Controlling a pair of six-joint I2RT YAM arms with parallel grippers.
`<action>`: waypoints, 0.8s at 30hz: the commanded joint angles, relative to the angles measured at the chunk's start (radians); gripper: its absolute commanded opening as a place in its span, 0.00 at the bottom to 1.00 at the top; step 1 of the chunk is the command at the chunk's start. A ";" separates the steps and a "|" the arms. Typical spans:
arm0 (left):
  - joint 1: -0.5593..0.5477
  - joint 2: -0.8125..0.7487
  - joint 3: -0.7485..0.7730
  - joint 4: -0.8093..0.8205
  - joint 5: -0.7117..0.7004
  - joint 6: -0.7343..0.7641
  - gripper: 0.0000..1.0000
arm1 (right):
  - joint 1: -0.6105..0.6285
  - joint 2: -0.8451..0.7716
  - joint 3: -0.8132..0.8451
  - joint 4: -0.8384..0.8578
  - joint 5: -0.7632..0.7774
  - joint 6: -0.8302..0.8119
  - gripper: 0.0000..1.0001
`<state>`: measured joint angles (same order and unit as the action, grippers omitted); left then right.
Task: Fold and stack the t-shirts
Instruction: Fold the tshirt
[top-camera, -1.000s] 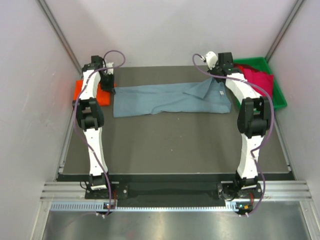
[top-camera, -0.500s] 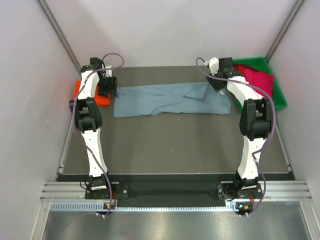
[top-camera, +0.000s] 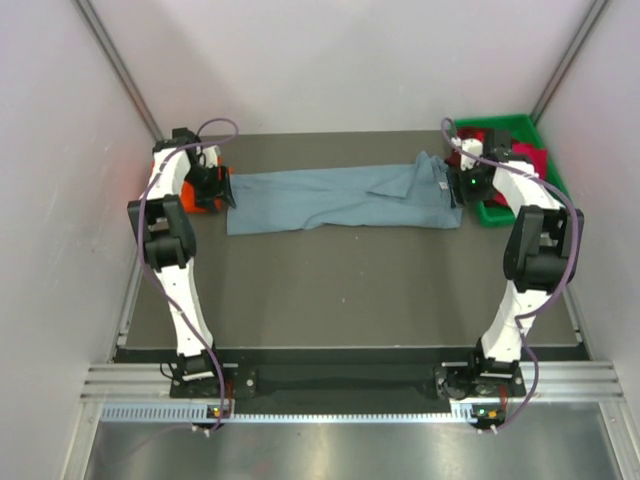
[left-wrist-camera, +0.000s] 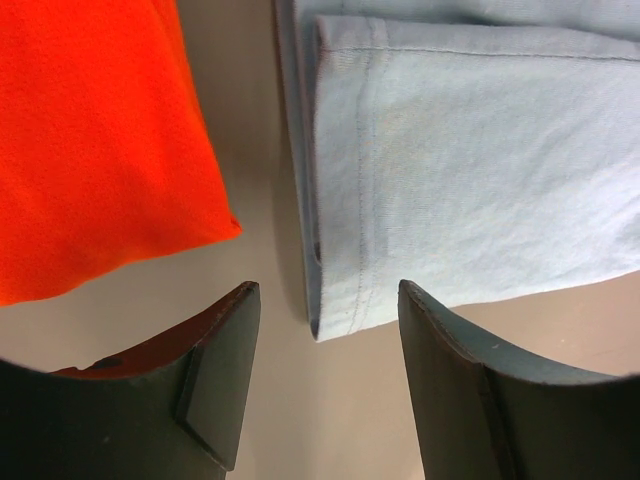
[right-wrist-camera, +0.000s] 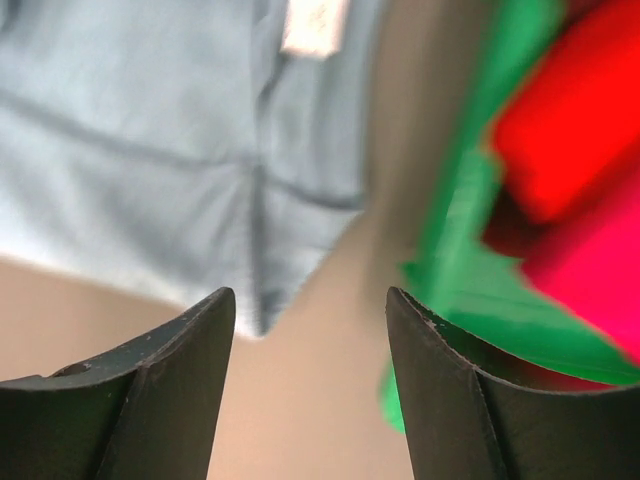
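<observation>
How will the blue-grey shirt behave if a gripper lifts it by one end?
Probably floppy: the blue-grey shirt lies flat in soft folds on the table, so it would likely droop and unfold. Its layers look thin in the left wrist view, so it is probably light. Pushed, it would likely wrinkle rather than slide whole.

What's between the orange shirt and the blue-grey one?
Only a bare strip of table separates the orange shirt from the blue-grey shirt, shown in the left wrist view.

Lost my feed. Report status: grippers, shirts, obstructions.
Left gripper open, empty, between orange shirt and blue-grey shirt. Right gripper open, empty, at collar end by green bin. Blue-grey shirt flat, folded into long strip. No obstruction seen.
</observation>
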<state>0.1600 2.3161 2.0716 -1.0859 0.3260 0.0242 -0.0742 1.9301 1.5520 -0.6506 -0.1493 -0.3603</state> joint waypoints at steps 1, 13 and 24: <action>-0.005 -0.004 -0.013 -0.014 0.036 -0.015 0.63 | -0.002 0.024 0.008 -0.076 -0.166 0.004 0.62; -0.008 -0.006 -0.073 -0.032 0.047 0.003 0.58 | -0.015 0.119 0.068 -0.147 -0.216 -0.022 0.47; -0.008 -0.014 -0.087 -0.043 0.047 0.017 0.17 | -0.039 0.116 0.077 -0.196 -0.219 -0.040 0.11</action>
<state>0.1543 2.3165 1.9839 -1.1030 0.3618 0.0288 -0.0921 2.0579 1.5795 -0.8169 -0.3481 -0.3847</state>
